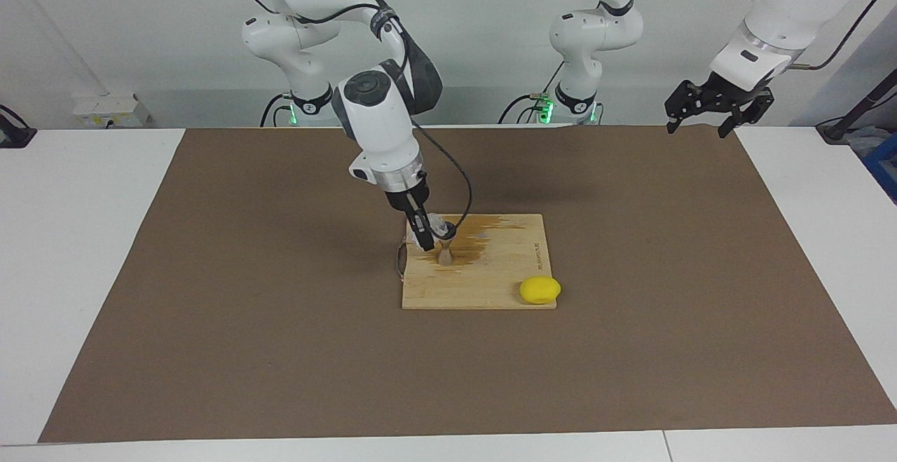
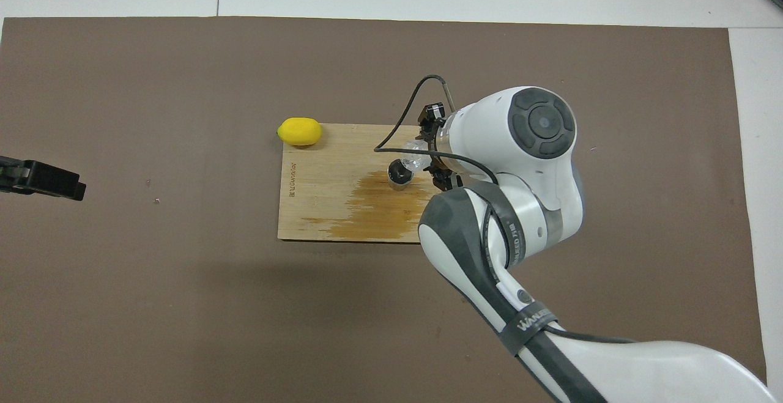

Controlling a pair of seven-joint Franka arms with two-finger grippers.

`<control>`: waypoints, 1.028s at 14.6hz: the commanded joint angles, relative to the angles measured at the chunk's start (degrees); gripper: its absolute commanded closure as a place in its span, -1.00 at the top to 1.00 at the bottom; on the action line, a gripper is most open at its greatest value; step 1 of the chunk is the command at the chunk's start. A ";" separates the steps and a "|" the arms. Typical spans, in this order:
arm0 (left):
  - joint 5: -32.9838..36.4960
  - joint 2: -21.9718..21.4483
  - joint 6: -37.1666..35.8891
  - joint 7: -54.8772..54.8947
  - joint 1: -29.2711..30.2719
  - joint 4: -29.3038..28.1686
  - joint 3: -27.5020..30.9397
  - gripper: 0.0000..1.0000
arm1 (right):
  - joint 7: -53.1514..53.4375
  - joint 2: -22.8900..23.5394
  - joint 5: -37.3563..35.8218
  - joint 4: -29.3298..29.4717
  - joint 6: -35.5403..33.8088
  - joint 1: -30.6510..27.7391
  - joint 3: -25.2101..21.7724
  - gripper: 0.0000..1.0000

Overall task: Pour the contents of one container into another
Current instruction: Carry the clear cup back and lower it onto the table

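A brown mat (image 1: pixel 280 308) covers the desk; the cutting board (image 1: pixel 490 287) (stained wet) bears the jigger (image 1: pixel 444 254). The right pincer (image 1: pixel 429 232), clenched on the tilted glass cup (image 1: pixel 438 226), is pouring over it, I judge; next, righting. Left pincer (image 1: pixel 716 106) waits released. A lemon (image 1: pixel 539 289) sits at the board's corner; room abounds.

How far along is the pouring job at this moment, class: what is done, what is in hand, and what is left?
Done: the right gripper has picked up the glass cup and brought it over the jigger, which stands on the wooden board.
In hand: the cup is tilted at the jigger's mouth; no stream can be made out.
Left: finishing the pour and setting the cup down.
The left gripper waits, open.
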 commanded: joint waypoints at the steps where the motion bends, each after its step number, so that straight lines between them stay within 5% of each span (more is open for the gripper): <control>1: 1.05 -1.57 1.19 0.30 -0.09 -1.93 0.10 1.00 | -6.20 0.23 7.69 -0.29 -0.12 -3.37 0.50 -0.46; 15: 1.05 -1.57 1.19 0.38 -0.09 -1.93 0.10 1.00 | -45.92 -0.83 36.09 -11.63 -10.03 -23.58 0.50 -0.50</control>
